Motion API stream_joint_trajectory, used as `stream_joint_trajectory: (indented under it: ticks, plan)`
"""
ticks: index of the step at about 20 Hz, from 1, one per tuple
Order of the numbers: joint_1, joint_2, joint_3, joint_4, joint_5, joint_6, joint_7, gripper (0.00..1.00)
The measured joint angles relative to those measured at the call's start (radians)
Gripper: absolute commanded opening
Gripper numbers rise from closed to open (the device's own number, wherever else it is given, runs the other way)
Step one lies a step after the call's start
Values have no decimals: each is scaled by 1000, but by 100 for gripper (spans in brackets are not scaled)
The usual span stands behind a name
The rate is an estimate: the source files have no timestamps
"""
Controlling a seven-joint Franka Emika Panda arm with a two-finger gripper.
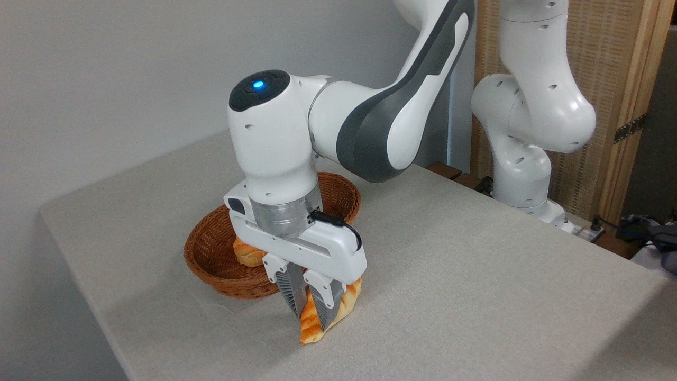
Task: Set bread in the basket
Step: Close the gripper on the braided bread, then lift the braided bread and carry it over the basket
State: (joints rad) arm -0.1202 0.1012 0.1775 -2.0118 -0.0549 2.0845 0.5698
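The bread (317,325), a golden-orange braided loaf, lies on the table just in front of the basket (214,254), near its front-right rim. My gripper (311,320) points straight down over the loaf, and its two ribbed fingers are shut on the loaf's middle. One pointed end sticks out below the fingers, and the other end shows behind them on the right. The reddish-brown wicker basket stands behind the gripper, partly hidden by my wrist. Inside it lies a small round orange bun (248,254).
The table (476,275) is covered in a grey cloth; its front-left edge runs close to the basket. The arm's white base (523,174) stands at the back right, in front of a wooden screen (613,79). A plain wall rises behind on the left.
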Motion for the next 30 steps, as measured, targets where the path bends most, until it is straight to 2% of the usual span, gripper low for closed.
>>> stream_joint_trajectory:
  ticks: [6, 20, 30]
  plan:
    - [1, -1, 1, 0, 0, 0, 0, 22]
    - [8, -11, 70, 60, 0, 1, 26, 21]
    - [7, -72, 77, 90, -4, 0, 26, 22]
